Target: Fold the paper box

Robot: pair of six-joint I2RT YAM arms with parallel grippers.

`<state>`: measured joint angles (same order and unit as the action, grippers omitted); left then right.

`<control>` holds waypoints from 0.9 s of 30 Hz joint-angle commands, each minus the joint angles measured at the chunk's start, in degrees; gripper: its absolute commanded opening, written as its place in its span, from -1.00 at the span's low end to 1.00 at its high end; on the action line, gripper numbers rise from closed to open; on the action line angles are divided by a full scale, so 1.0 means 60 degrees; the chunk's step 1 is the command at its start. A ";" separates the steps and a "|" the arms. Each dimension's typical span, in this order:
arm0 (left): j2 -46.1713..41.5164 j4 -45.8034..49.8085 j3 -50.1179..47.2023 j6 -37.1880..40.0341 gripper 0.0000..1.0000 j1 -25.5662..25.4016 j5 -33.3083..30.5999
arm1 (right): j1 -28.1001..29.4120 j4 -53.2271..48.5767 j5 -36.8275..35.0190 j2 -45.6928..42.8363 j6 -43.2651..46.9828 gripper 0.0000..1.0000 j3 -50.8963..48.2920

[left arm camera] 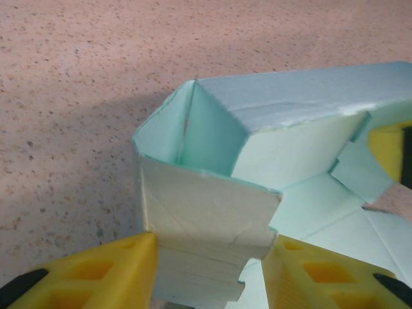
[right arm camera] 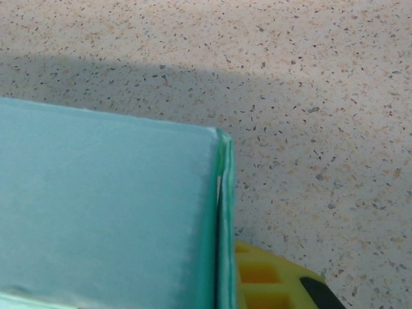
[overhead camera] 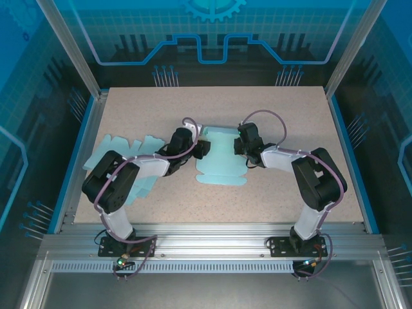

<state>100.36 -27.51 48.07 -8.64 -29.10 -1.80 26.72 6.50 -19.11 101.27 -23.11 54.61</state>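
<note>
- The speckled beige table [overhead camera: 283, 193] lay inside a blue-walled enclosure, with an aluminium rail [overhead camera: 206, 239] along its near edge.
- The left arm [overhead camera: 129, 177] and the right arm [overhead camera: 312, 170] both reached inward toward the middle of the table.
- The paper box [overhead camera: 222, 168], a pale teal cut-out, sat at the table's centre between the two grippers. Its near flaps lay flat on the surface and its far part was raised into walls.
- A fan of flat teal blanks [overhead camera: 119, 145] lay on the left side of the table, partly under the left arm and well apart from the box.
- The left gripper [overhead camera: 205, 149] was at the box's left side. In the left wrist view its yellow fingers [left arm camera: 84, 270] stood apart, with a folded end wall of the box filling the gap between them. Whether they clamped that wall could not be told.
- The right gripper [overhead camera: 239, 147] was at the box's right side, pressed together on an upright wall. One yellow finger [right arm camera: 270, 283] sat just beside the wall's edge, and the other was hidden behind the paper.
</note>
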 commanded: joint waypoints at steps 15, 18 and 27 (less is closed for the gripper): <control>-0.4060 0.0127 -0.2042 -0.0979 0.13 0.1343 -0.0094 | 0.0245 -0.0220 0.0369 0.0177 0.0088 -0.99 0.0113; -0.3675 0.0642 -0.1734 -0.1171 0.12 0.1832 -0.0141 | 0.0238 -0.0234 0.0378 0.0146 0.0090 -0.99 0.0112; -0.0911 0.0032 -0.0732 -0.2005 0.12 0.2067 0.1122 | 0.0249 -0.0278 0.0453 0.0099 0.0049 -0.99 0.0077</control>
<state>91.55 -25.87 41.47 -17.72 -16.97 0.71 27.11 6.50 -17.54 101.30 -22.87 54.65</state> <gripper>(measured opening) 0.559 0.102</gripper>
